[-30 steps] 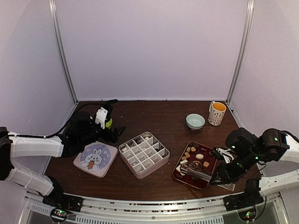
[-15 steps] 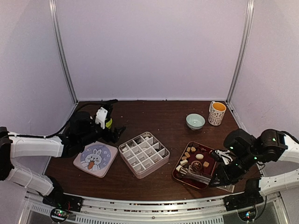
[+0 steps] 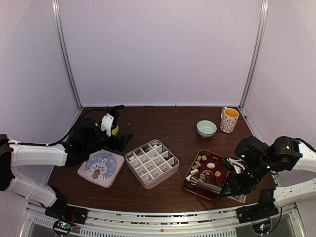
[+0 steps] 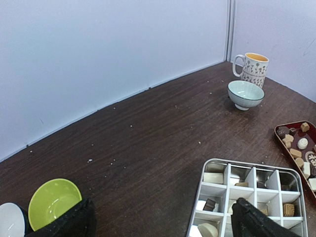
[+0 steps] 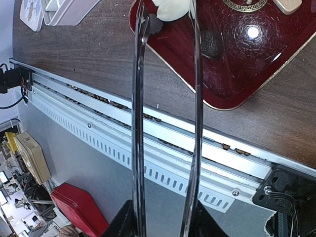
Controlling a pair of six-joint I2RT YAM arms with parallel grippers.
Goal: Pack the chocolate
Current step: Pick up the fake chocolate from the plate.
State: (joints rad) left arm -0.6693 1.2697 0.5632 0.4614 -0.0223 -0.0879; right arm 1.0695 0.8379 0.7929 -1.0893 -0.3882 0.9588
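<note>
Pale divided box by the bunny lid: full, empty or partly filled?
Partly filled. Left wrist view shows the pale divided box holding cream and brown chocolate pieces in several cells, others bare.

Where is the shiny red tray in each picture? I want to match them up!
Top external: the red tray sits low down, right of the middle.
Left wrist: only part of the tray shows, at the right edge.
Right wrist: the tray fills the top right, very close up.
Shared landmark: the grey divided box, which lies left of the tray in all three views.
</note>
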